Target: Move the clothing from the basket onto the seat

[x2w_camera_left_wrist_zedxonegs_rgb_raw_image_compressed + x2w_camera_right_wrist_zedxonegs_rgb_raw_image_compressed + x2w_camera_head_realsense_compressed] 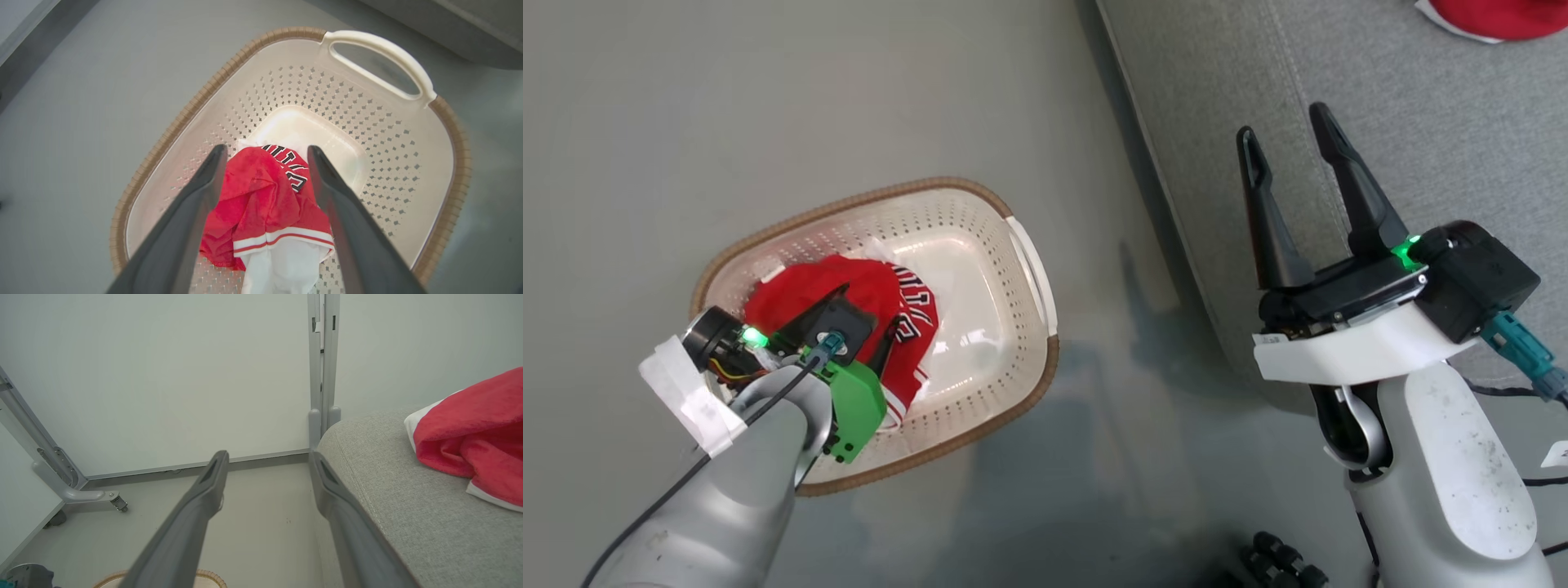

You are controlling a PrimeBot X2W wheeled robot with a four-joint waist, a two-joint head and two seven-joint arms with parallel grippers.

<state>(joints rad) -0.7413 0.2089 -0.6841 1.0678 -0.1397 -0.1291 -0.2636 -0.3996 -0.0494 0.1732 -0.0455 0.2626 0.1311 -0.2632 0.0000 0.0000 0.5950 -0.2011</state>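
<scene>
Left tool (pixel 870 314) (pixel 266 151): lower left of the head view, pointing down into the basket. Fingers spread, one on each side of the red garment; whether they touch it cannot be told.

Right tool (pixel 1282 122) (pixel 269 454): right of the head view, fingers spread, nothing between them, over the seat's edge.

Red garment (pixel 792 294) (pixel 261 192): crumpled in the basket's near-left part. White trim, red-striped edging and dark lettering show.

Basket (pixel 980 192) (pixel 184 118): cream, perforated, brown rim. It stands on the floor (pixel 768 98) at centre left of the head view, apart from the seat. The far half of its bottom is bare. The handle (pixel 380 45) is at the upper right of the left wrist view.

Seat (pixel 1421 122) (pixel 408 506): light-grey fabric with a stitched seam, upper right of the head view.

Second garment (pixel 1494 16) (pixel 478 433): red with a white edge, lying on the seat at the top right corner of the head view.

Wall (pixel 163 375): pale, behind a grey metal post (pixel 322 355).
</scene>
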